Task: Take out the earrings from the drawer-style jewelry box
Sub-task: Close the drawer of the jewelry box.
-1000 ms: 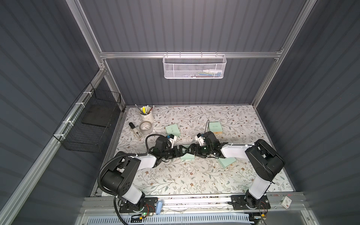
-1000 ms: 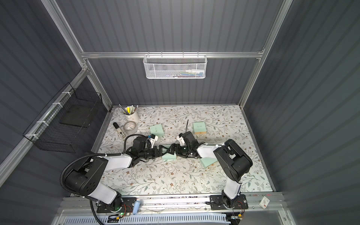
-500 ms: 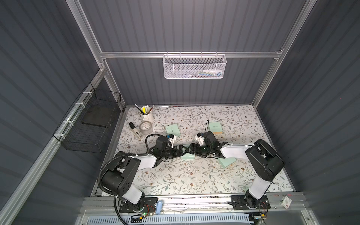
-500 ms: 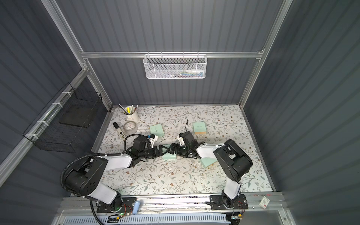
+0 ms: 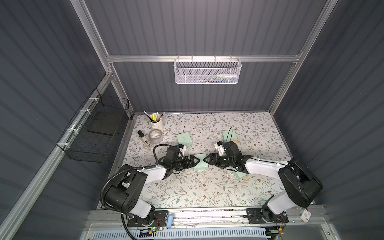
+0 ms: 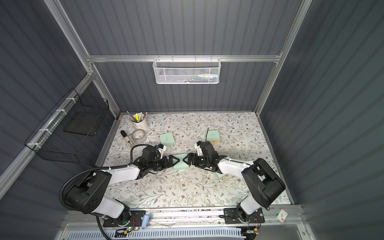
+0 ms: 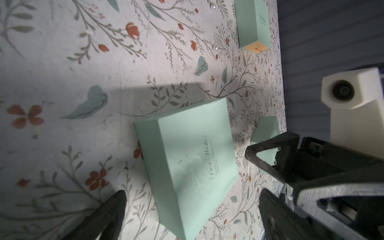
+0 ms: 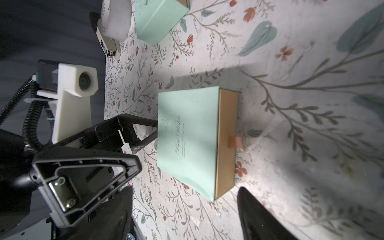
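The mint drawer-style jewelry box [image 5: 200, 166] [image 6: 180, 165] lies mid-table between my two grippers. Its tan drawer front [image 8: 226, 141] with a small tab looks shut and faces the right gripper. My left gripper [image 5: 195, 162] [image 7: 192, 193] is open at the box's [image 7: 187, 162] closed end, with one corner reaching between its fingers. My right gripper [image 5: 205, 161] [image 8: 185, 189] is open at the drawer end, clamping nothing. Two tiny pale earrings [image 7: 213, 6] [image 7: 216, 48] lie apart on the cloth beside a farther box [image 7: 253, 25]. The drawer's inside is hidden.
Other mint boxes sit at the back left [image 5: 184, 138], the back right [image 5: 229, 135] and under the right forearm [image 5: 241, 175]. A pen cup [image 5: 156, 124], a tape roll [image 5: 155, 136] and a marker [image 5: 144, 140] stand at the back left. Wire baskets hang on the walls.
The right gripper has drawn back a little to the right, its jaws still wide open. Both arms stay at the box's two ends and the box has turned and shifted slightly.
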Available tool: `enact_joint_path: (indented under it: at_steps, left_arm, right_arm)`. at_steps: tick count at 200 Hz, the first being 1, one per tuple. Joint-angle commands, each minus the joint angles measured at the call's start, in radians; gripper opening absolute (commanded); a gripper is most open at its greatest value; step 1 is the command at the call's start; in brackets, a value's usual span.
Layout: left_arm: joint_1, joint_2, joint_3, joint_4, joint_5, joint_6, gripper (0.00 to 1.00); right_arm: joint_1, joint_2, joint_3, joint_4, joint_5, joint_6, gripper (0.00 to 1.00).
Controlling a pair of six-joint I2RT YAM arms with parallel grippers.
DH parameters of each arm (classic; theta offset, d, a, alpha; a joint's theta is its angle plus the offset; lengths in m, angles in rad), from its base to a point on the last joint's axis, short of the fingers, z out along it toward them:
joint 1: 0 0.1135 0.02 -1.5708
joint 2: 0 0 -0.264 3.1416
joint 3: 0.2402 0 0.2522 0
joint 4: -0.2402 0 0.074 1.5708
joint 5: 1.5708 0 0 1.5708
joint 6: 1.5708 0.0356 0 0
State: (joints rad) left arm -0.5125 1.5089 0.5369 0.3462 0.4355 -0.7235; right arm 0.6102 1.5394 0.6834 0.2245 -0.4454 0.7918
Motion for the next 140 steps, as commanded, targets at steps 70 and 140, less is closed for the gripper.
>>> enact_joint_path:
  at_steps: [70, 140]
  left_arm:
    - [0.002, 0.054, 0.044, 0.073, 0.097, -0.020, 1.00]
    - [0.001, 0.079, 0.054, 0.079, 0.129, -0.010, 1.00]
  right_arm:
    - [-0.059, 0.128, 0.063, -0.003, 0.002, 0.029, 0.06]
    - [-0.058, 0.234, 0.128, 0.022, -0.034, 0.051, 0.07]
